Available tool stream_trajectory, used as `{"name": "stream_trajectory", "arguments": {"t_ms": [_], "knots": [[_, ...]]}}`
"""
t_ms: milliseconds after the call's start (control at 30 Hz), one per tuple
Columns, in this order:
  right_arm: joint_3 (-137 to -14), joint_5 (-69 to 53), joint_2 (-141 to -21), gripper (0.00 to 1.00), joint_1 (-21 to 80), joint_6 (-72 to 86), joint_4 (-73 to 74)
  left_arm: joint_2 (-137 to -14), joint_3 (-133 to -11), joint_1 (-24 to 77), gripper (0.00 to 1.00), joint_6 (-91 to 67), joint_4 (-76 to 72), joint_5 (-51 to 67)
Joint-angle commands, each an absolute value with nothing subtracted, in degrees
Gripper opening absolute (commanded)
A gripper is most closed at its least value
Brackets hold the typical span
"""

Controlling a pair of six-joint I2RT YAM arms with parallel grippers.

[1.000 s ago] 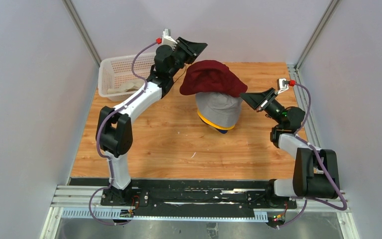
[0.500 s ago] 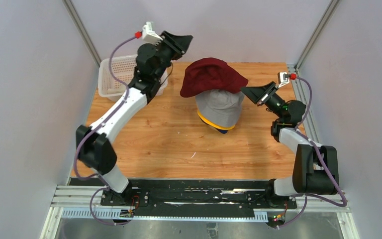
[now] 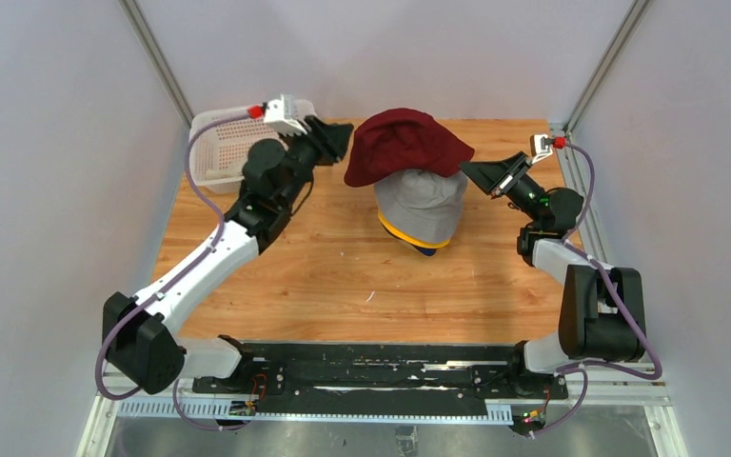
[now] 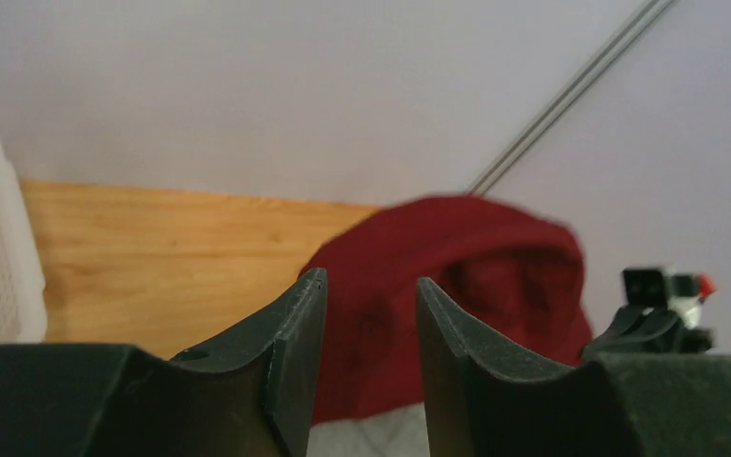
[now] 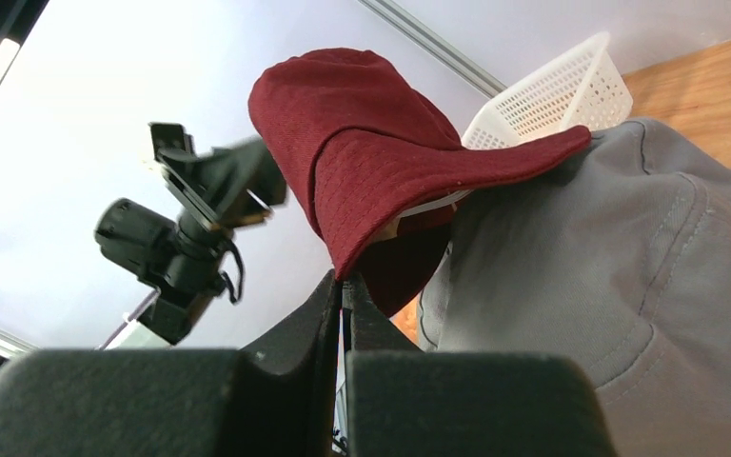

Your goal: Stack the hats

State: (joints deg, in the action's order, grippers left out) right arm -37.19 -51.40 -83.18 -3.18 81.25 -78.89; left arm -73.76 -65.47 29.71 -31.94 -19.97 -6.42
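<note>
A dark red hat (image 3: pixel 405 146) is held up tilted above a stack at the table's middle back: grey hat (image 3: pixel 421 205), a yellow brim edge (image 3: pixel 402 235) and a navy edge (image 3: pixel 424 250) below. My right gripper (image 3: pixel 466 170) is shut on the red hat's brim (image 5: pixel 345 271) at its right side; the grey hat (image 5: pixel 609 286) fills that view's right. My left gripper (image 3: pixel 343 136) is open and empty just left of the red hat (image 4: pixel 457 286), not touching it. The beige hat lies in the basket, mostly hidden.
A white perforated basket (image 3: pixel 217 145) stands at the back left, partly behind the left arm, with pale fabric (image 3: pixel 217 174) in it. Grey walls close in the table at the back and both sides.
My left arm has swung left and toward the front, its gripper now beside the red hat. My right gripper has stayed on the brim.
</note>
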Motion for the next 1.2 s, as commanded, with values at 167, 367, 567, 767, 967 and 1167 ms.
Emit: {"name": "stream_trajectory", "arguments": {"t_ms": [167, 367, 567, 767, 967, 1167], "knots": [[-39.9, -51.3, -84.1, 0.01, -4.0, 82.9, -83.6, -67.9, -48.8, 34.4, 0.45, -27.1, -27.9, -18.7], [-39.6, -51.4, -84.1, 0.0, -4.0, 83.1, -84.1, -68.6, -45.5, 34.4, 0.52, -24.8, -34.4, -19.5], [-39.5, -51.5, -84.1, 0.01, -4.0, 83.0, -84.1, -72.0, -43.8, 34.4, 0.69, -22.7, -44.0, -16.6], [-39.5, -51.6, -84.3, 0.01, -4.0, 82.9, -84.1, -77.4, -45.8, 34.4, 0.75, -20.3, -49.2, -9.8], [-39.4, -51.6, -84.6, 0.01, -4.0, 82.9, -84.4, -82.4, -48.4, 34.4, 0.75, -20.4, -53.7, -4.8], [-39.3, -51.6, -85.0, 0.01, -4.0, 83.1, -84.9, -86.9, -51.2, 34.4, 0.66, -21.6, -58.5, -1.3]]}}
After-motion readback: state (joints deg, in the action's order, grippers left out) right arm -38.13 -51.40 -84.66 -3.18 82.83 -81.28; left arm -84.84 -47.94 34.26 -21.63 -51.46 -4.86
